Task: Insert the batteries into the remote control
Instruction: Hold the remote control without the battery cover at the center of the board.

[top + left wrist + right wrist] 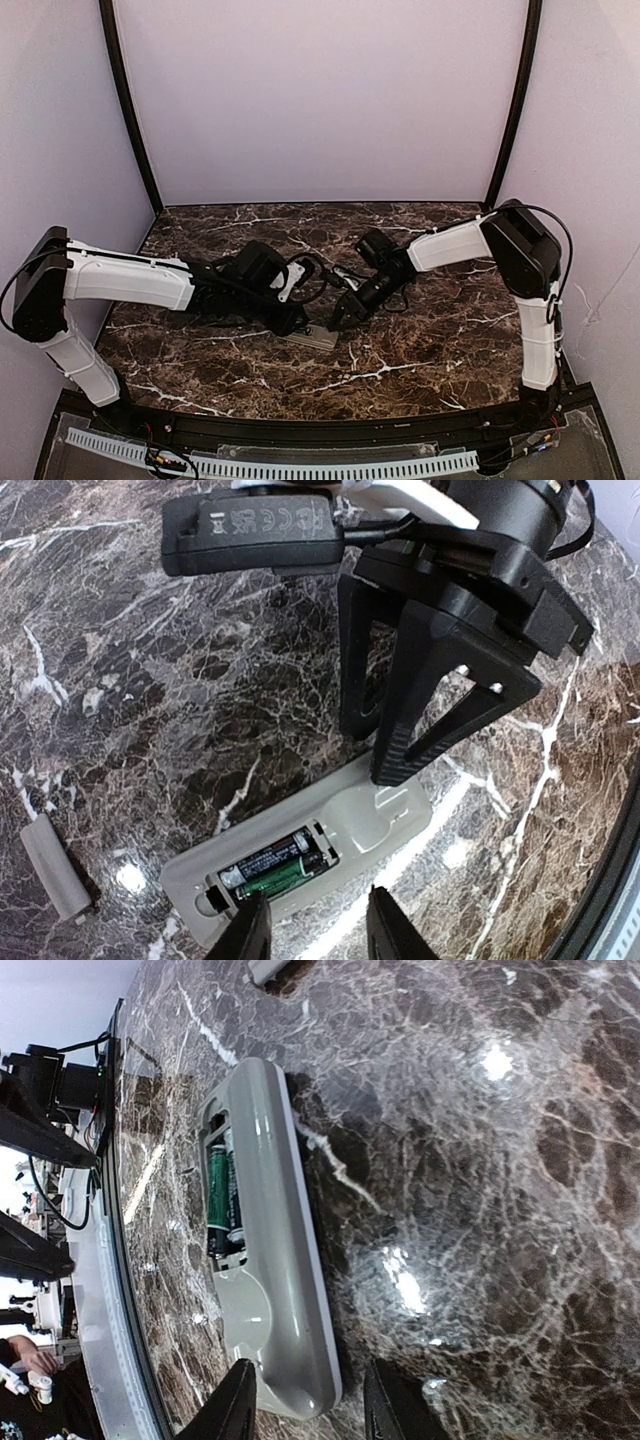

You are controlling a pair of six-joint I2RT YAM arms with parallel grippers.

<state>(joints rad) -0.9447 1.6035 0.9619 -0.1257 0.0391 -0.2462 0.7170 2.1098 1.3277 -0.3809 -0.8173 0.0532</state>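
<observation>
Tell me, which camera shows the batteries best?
The left wrist view: the batteries lie face-on in the remote control's open compartment. The right wrist view shows them slanted; the top view cannot resolve them.

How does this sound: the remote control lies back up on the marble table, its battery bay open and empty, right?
Not empty. The remote control lies back up on the marble table, its battery bay open, but batteries sit inside, as the left wrist view shows.

Remote control (330, 845) face down (back open), batteries (275, 868) seated inside
</observation>
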